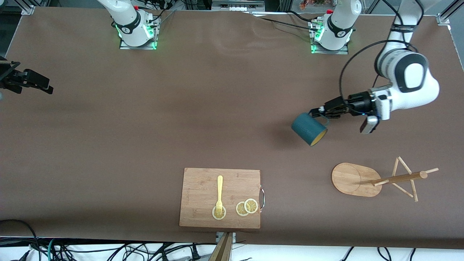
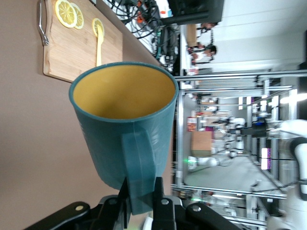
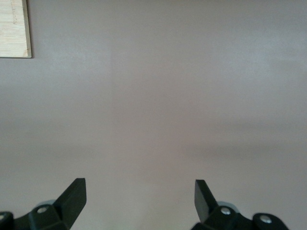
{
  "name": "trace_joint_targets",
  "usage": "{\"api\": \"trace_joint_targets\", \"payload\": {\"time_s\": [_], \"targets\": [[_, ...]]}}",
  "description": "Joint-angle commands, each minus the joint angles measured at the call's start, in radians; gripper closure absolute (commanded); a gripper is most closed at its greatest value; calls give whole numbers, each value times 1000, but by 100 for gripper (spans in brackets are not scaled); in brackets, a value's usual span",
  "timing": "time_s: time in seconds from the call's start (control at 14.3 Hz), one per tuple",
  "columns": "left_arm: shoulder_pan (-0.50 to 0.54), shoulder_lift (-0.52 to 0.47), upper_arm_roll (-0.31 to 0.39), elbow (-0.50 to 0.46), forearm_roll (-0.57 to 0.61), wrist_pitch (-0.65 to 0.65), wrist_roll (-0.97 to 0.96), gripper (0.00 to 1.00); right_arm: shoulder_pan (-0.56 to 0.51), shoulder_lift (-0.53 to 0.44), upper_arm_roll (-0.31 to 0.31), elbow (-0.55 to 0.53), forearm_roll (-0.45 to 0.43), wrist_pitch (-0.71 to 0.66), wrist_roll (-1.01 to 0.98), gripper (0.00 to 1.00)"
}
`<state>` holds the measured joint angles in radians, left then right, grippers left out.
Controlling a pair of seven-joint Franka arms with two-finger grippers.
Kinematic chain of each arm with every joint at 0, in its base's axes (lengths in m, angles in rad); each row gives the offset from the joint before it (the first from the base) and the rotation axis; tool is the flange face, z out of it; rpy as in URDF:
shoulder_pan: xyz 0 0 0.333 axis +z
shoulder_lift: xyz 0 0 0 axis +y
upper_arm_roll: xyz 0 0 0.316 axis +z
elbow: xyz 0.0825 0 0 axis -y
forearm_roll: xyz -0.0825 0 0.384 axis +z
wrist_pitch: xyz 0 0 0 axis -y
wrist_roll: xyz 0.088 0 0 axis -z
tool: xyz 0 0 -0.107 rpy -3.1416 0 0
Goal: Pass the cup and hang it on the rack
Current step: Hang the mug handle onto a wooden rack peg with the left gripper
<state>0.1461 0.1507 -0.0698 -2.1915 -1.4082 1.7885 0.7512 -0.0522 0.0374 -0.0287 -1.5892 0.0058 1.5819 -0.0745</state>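
Left gripper [image 1: 314, 112] pinches the handle of the cup [image 1: 309, 129], which we see tilted above the tabletop [image 1: 203, 108], near the rack [image 1: 377, 180]. Right gripper [image 3: 139, 196] waits with fingers spread.

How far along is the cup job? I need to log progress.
The pickup looks done: the left gripper holds the cup by its handle above the table, tilted. The right gripper waits open at its end. Left: hanging it on the rack, whose pegs are bare.
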Motion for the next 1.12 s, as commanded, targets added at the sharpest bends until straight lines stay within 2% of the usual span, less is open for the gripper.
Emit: {"api": "trace_joint_targets", "payload": {"time_s": [0.0,0.21,0.49,0.91,1.05], "targets": [[15,6,85,4,32,-142,-44,100,-3,3,-5,21,-9,-13,13,0],[96,38,142,51,87,-272,-79,100,-3,2,-8,21,-7,-14,13,0],[249,174,143,182,112,-441,-85,100,-3,2,-8,21,-9,-14,13,0],[332,326,142,320,100,-511,-89,100,-3,2,-10,21,-9,-14,13,0],[339,362,142,335,68,-514,-89,100,-3,2,-10,21,-9,-14,13,0]]}}
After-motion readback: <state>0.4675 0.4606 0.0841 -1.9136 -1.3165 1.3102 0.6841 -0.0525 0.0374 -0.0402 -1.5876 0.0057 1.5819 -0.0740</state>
